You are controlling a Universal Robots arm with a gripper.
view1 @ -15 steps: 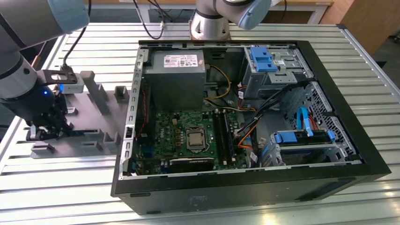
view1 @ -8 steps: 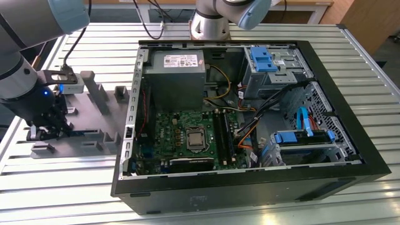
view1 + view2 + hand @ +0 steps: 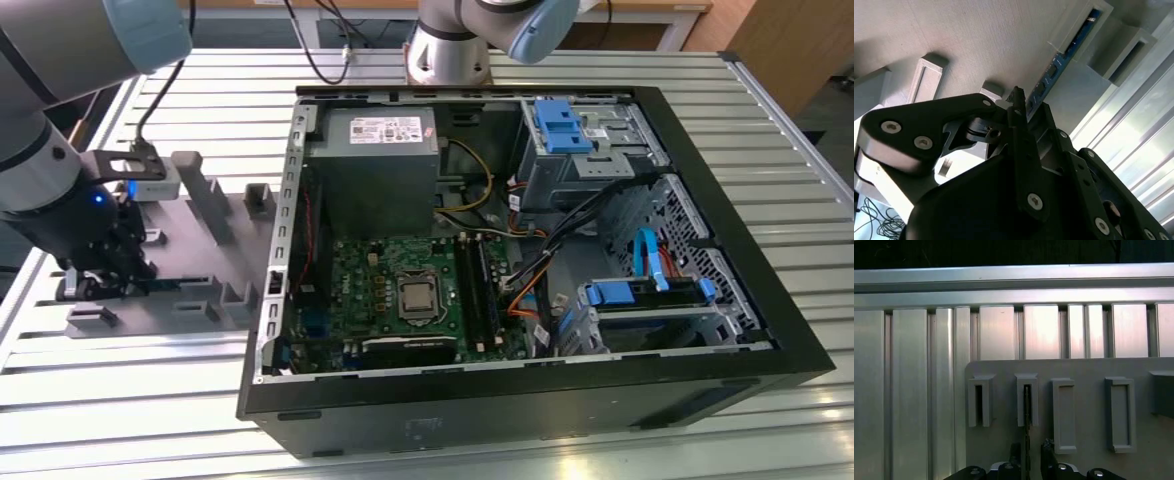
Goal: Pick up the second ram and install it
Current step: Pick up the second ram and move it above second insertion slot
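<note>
1. The step in hand was judged to be the grasp. The black two-fingered gripper (image 3: 1030, 452) hung over the grey plastic slotted holder (image 3: 1089, 371). The holder lay on the ribbed aluminium tabletop (image 3: 909, 390), to the exterior view's left of the open black computer case (image 3: 534, 405).
2. Gripper state: the jaws stood a little apart, one on either side of the stick's edge. The first wrist view showed a narrow gap on each side, and nothing was clamped.
3. Judgement on doing it well: centre the stick between the jaws and close squarely on its flat faces. Grip the board rather than the chips, and keep the wrist in line with the slot so the stick does not bind on the holder's walls.
4. The second ram (image 3: 1054, 67) was a thin, long, dark-blue circuit-board stick standing on edge in one narrow slot of the holder, with its far end tucked into a raised pocket.
5. Looks: small black chips ran in a row along the blue face. Edge-on in the first wrist view, it read as a thin dark line.
6. Handling, as judged: it was slim and stiff, so a skewed grip would easily twist it.
</note>
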